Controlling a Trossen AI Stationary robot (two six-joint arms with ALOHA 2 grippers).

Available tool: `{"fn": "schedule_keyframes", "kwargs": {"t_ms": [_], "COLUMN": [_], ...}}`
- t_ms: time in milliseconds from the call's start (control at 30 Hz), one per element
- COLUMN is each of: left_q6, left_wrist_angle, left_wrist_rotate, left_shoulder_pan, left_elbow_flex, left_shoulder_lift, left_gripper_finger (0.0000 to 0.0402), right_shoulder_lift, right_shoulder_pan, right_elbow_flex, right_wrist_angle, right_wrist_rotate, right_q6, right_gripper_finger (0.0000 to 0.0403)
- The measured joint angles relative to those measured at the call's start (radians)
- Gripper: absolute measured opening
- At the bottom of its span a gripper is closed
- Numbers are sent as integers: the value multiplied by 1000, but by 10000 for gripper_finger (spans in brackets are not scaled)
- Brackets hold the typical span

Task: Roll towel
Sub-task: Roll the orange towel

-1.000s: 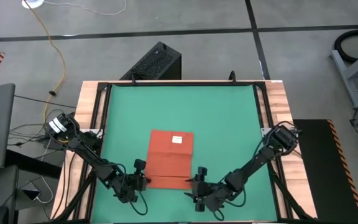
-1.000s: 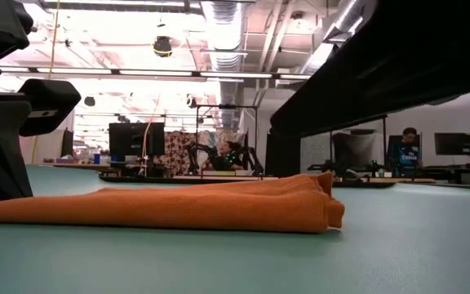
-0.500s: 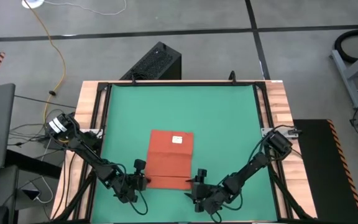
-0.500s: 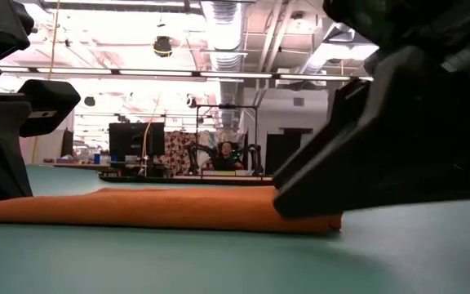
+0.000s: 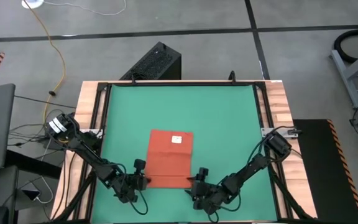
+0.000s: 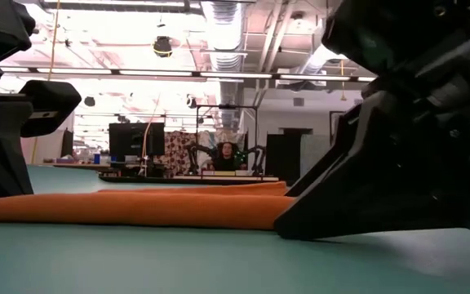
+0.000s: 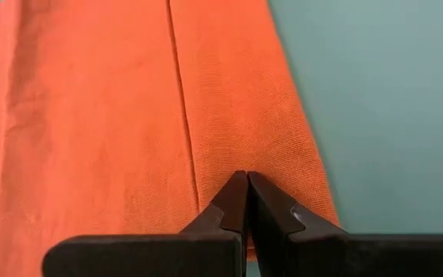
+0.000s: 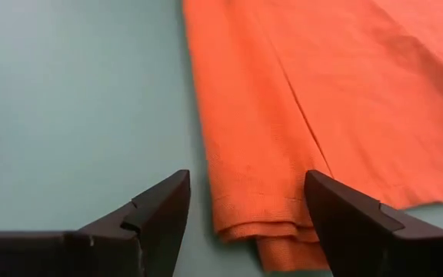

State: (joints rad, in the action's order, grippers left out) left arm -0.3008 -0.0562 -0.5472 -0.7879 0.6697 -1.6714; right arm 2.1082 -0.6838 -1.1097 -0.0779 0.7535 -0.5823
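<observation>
The orange-red towel lies flat on the green mat, white tag toward the far edge. Its near edge is folded over into a strip. My left gripper is shut at the strip's left end and shows at the left of the low view. My right gripper is open, low over the mat at the strip's right end. One of its fingers stands over the mat on the near side, the other over the folded strip. My left gripper sets its shut fingertips on the towel's folded near strip, near the strip's left end. The fingers slant down from the table's left and lie along the strip. The towel lies flat on the mat; whether cloth is caught between the tips, I cannot tell.
A black frame and wooden boards border the mat. A black box stands beyond the far edge. Bare mat lies far of the towel and on both sides. A person sits far off in the room.
My right gripper has come down from above toward the mat at the towel's near right corner, and now fills the right of the low view. The right end of the folded strip, raised a second ago, has settled flat. My left gripper has kept still.
</observation>
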Motion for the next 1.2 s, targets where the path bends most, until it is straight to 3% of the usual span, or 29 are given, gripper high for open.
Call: {"fn": "schedule_keyframes", "kwargs": {"t_ms": [200,567,700,867,1200], "left_q6": [0,-4,-5,-5,-1], "left_wrist_angle": [3,4,4,0,-12], "left_wrist_rotate": [1,14,18,41,95], "left_shoulder_pan": [5,6,6,5,2], "left_elbow_flex": [0,1,1,1,1], "left_shoulder_lift": [0,0,0,0,2], "left_gripper_finger": [0,0,0,0,0], "right_shoulder_lift": [15,27,28,31,25], "right_shoulder_pan": [11,7,1,4,89], "right_elbow_flex": [1,-7,-60,-176,-376], "right_wrist_angle": [79,98,144,271,559], "right_wrist_rotate": [5,0,-23,-102,-352], "right_q6": [-122,-162,-150,-155,-323], "right_gripper_finger": [249,80,39,25,24]}}
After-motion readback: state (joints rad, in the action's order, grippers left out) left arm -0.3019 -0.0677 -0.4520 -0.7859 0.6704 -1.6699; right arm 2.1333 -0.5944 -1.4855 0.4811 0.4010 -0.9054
